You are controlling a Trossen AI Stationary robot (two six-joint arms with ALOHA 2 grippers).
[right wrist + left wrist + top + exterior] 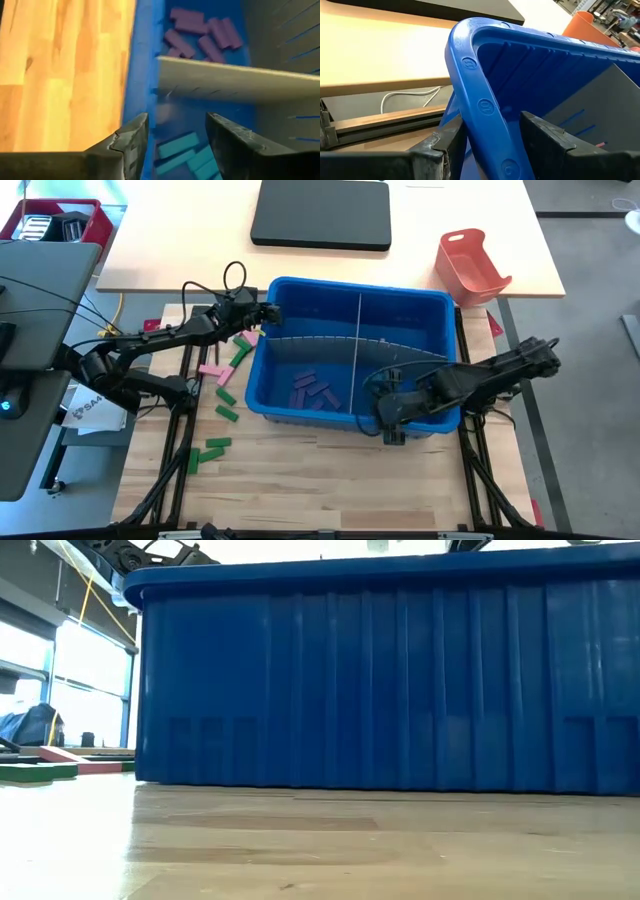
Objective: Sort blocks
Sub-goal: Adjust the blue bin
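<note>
A blue bin [350, 292] with grey divider sheets [358, 350] stands mid-table. Purple blocks [312, 392] lie in its near left compartment, and light blue blocks [180, 150] in the compartment to the right. Green blocks [225, 395] and pink blocks [212, 369] lie on the table left of the bin, and also show in the low view [35, 772]. My left gripper [264, 313] is at the bin's far left corner, part open astride its rim. My right gripper [390, 423] is open and empty, over the bin's near wall above the light blue blocks. My left gripper has the bin's rim [487, 115] at the far left corner between its two fingers, one finger [445, 145] outside the wall and one [545, 142] inside. The fingers come from the table's left, slanting down, and lie across the rim. The bin stands on the table.
An orange-red tray [472, 265] and a black flat case [322, 212] sit on the pale table behind. A red box [50, 220] is at the far left. Cables [232, 277] lie near the left arm. Bare wood lies in front of the bin [320, 840].
</note>
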